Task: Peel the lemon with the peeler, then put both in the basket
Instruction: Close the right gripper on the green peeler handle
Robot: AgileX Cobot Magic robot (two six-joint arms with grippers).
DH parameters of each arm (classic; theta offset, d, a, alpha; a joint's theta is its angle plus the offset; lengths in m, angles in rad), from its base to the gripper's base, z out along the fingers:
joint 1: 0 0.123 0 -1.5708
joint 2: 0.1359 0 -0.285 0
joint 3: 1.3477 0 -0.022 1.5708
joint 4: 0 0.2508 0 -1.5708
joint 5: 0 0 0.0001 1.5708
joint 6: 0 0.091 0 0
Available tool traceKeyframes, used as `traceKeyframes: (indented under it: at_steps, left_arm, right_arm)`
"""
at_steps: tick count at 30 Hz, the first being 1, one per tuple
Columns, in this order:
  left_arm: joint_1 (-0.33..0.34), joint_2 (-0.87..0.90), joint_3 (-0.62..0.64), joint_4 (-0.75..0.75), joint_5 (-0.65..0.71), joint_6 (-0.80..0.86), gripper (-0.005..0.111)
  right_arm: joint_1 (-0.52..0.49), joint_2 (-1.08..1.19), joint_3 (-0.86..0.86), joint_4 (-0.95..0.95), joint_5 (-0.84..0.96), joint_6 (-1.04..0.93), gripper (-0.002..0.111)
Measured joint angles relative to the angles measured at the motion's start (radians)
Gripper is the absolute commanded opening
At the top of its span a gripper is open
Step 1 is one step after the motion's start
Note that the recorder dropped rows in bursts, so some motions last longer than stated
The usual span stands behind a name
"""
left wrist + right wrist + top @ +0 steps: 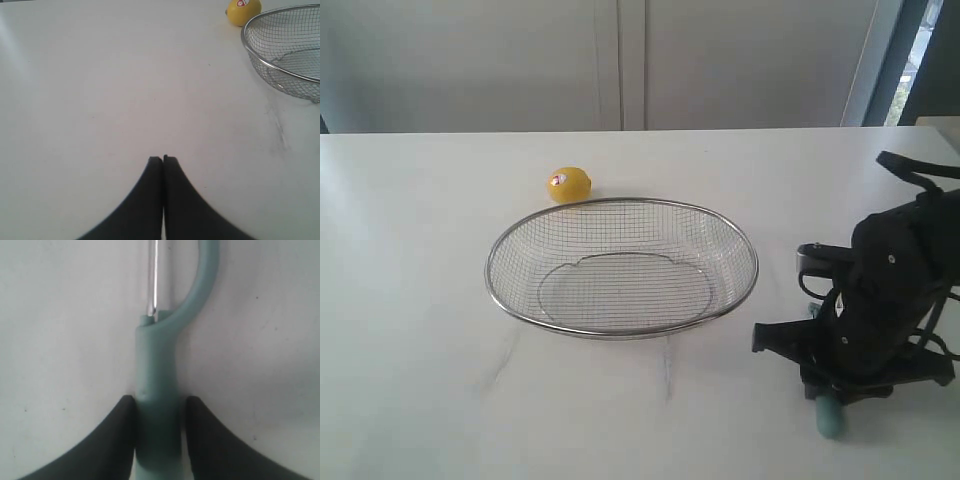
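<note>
Left pincer (163, 159) shut and empty above the counter (100, 100); right pincer (160, 410) straddles the peeler (156, 365) handle, whether it grips I cannot tell

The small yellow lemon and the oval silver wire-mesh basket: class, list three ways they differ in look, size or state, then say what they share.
1. The small yellow lemon is far smaller than the oval silver wire-mesh basket.
2. The lemon is solid and opaque; the basket is see-through mesh.
3. The lemon carries a red-and-white sticker; the basket is bare metal.
Shared: both rest on the white table, close together.
</note>
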Motion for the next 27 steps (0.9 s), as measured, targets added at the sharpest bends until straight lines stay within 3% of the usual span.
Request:
traceKeyframes:
  at_steps: [3, 4, 15, 27]
  left_arm:
    - [0.0, 0.0, 0.0, 0.0, 0.0, 0.0, 0.0]
    - [0.0, 0.0, 0.0, 0.0, 0.0, 0.0, 0.0]
    - [0.0, 0.0, 0.0, 0.0, 0.0, 0.0, 0.0]
    - [0.0, 0.0, 0.0, 0.0, 0.0, 0.0, 0.0]
  right_arm:
    - [0.0, 0.001, 0.0, -0.004, 0.004, 0.002, 0.003]
    - [0.0, 0.001, -0.001, -0.004, 0.004, 0.004, 0.0]
    - [0.0, -0.013, 0.003, -0.004, -0.002, 0.048, 0.0]
    - [0.0, -0.193, 0.007, 0.0, 0.037, 0.052, 0.0]
